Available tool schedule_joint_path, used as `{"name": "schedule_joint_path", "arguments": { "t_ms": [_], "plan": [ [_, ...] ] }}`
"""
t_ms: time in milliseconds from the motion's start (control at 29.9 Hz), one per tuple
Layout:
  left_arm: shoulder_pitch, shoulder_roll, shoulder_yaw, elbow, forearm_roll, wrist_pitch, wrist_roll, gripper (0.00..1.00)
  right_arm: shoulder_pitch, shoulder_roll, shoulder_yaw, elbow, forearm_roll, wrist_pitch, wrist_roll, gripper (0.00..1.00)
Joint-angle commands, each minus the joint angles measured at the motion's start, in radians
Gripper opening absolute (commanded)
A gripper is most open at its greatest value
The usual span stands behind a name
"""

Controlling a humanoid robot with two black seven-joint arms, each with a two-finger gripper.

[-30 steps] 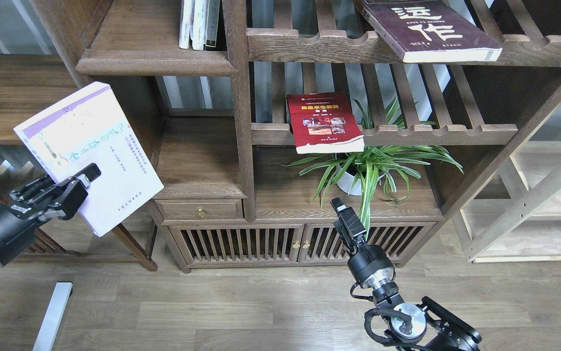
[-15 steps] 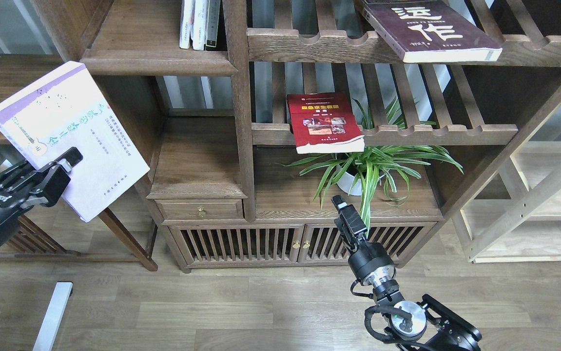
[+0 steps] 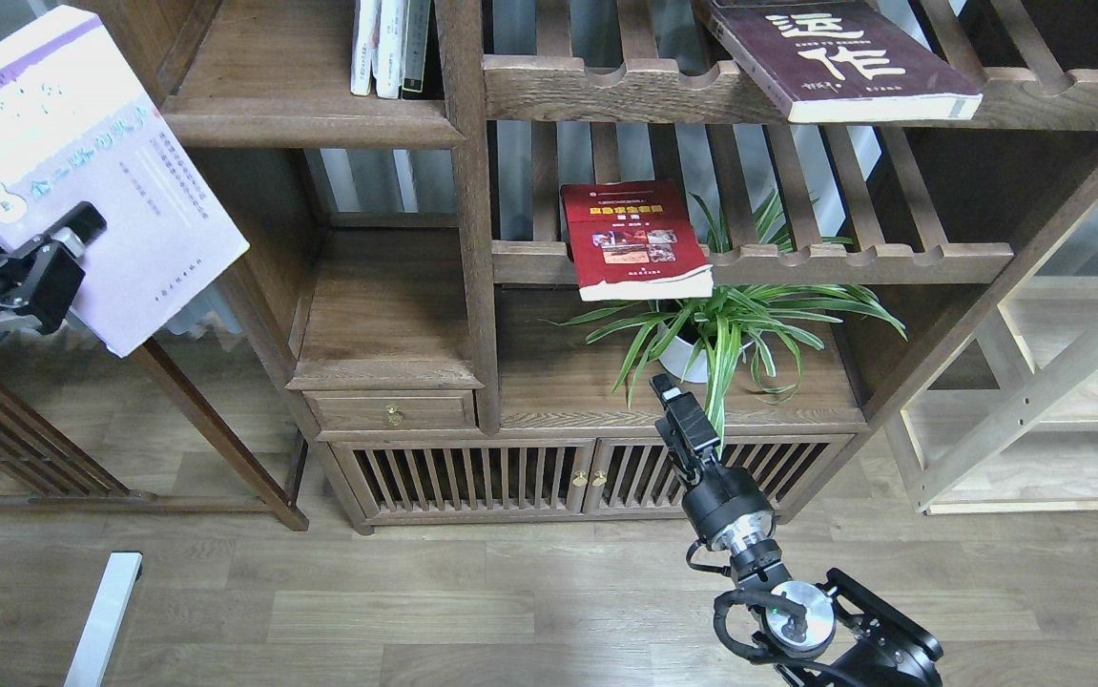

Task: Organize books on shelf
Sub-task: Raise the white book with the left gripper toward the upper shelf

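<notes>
Left tool: the left tool (image 3: 33, 272), black and two-fingered, enters at the left edge and is clamped on the lower edge of the pale lavender-white paperback book (image 3: 81, 162).
Held book: tilted, long axis running from upper left to lower right, cover facing the camera, in the air left of the cabinet.
Target shelf: the solid dark-brown plank shelf with a rounded front lip (image 3: 310, 119) lies to the right of the held book and a little above the tool; white-spined upright books (image 3: 386, 48) already stand at its right end.
Key relation: the left arm is much the nearer one; the book likely needs turning upright and moving right to go in.
Other books: the dark maroon paperback with white characters (image 3: 835, 57) lies on the top slatted rack; the red paperback with yellow title (image 3: 634, 239) lies on the lower slatted rack.
Right tool: the right tool (image 3: 682, 420) points up below the red book; I cannot tell its opening.
Change: the held book has risen and shifted left over the last second; the right arm has barely moved.
</notes>
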Motion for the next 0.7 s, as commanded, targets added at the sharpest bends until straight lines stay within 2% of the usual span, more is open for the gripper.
{"name": "schedule_joint_path", "arguments": {
  "t_ms": [0,368,668],
  "plan": [
    [-0.015,0.011,-0.009,-0.003,0.003,0.0,0.0,0.02,0.001,0.0,0.001,0.0,0.001,0.0,0.0,0.99],
    [-0.058,0.023,-0.015,0.005,0.004,0.0,0.0,0.02,0.005,0.0,0.001,0.001,0.006,0.0,0.0,0.99],
    [-0.144,0.023,-0.015,0.007,0.003,0.0,0.0,0.02,0.005,0.0,0.001,0.003,0.006,0.0,0.0,0.99]
  ]
}}
